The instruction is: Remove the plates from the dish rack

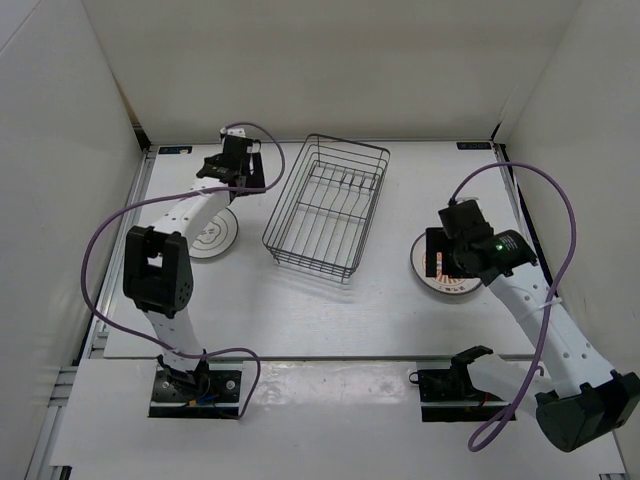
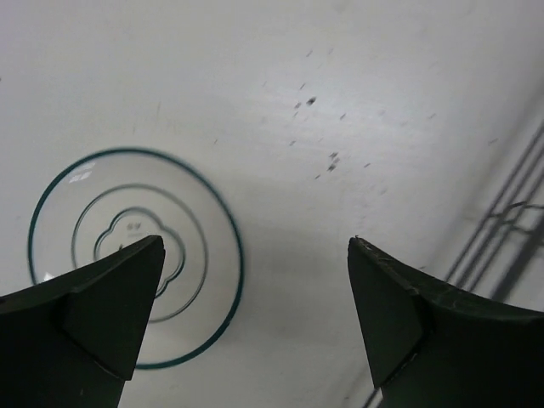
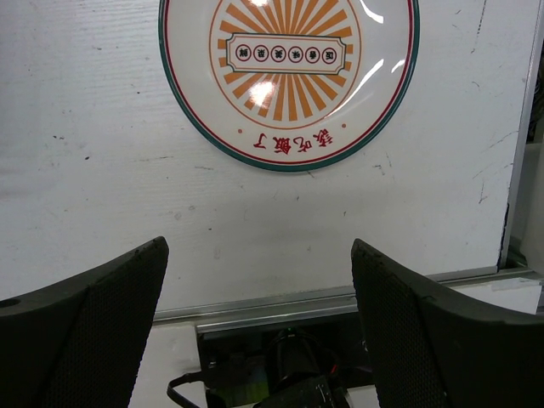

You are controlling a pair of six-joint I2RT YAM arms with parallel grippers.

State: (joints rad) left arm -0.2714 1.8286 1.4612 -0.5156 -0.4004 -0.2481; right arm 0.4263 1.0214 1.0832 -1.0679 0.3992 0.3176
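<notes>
dark wire dish rack [image 1: 308, 255], orange sunburst plate [image 3: 289, 81]

Dish rack [image 1: 325, 205] between left plate [image 1: 218, 243] and right plate [image 1: 446, 286]

Top view: the sunburst plate [image 1: 452, 287] is half covered by the right gripper [image 1: 438, 262], so one plate or a stack can't be told. The dark-lined plate [image 1: 215, 240] is partly tucked under the left arm [image 1: 190, 210]. From the left wrist, only a blurry sliver of the dish rack [image 2: 508, 212] is caught at the right edge, and that plate's lower part is blocked by a finger [image 2: 93, 314]. The sunburst plate's top is cropped in the right wrist view.
</notes>
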